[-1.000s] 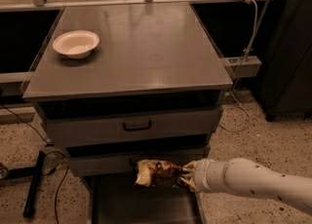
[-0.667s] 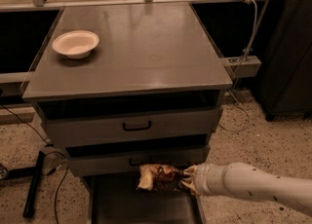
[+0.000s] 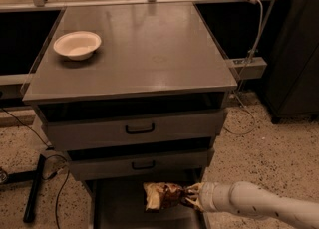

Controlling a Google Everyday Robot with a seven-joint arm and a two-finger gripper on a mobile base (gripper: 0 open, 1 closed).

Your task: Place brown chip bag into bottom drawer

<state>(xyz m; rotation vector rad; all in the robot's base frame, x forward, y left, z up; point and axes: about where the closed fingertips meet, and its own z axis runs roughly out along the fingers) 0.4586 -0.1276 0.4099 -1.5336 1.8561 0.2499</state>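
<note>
The brown chip bag point(image 3: 162, 196) is a crinkly bag, dark brown in the middle with pale ends. It hangs over the open bottom drawer point(image 3: 119, 208), a wide grey tray pulled out below the cabinet's two upper drawers. My gripper point(image 3: 191, 196) comes in from the right on a white arm and is shut on the bag's right end, holding it above the drawer floor, toward the right side.
A white bowl point(image 3: 77, 44) sits on the cabinet top point(image 3: 149, 49) at the left. Two upper drawers with black handles point(image 3: 140, 129) are pushed in. A black stand and cables point(image 3: 37, 183) lie on the floor at left. A power strip point(image 3: 244, 66) hangs at right.
The arm and the bag have sunk slightly lower over the bottom drawer. The grip on the bag is unchanged.
</note>
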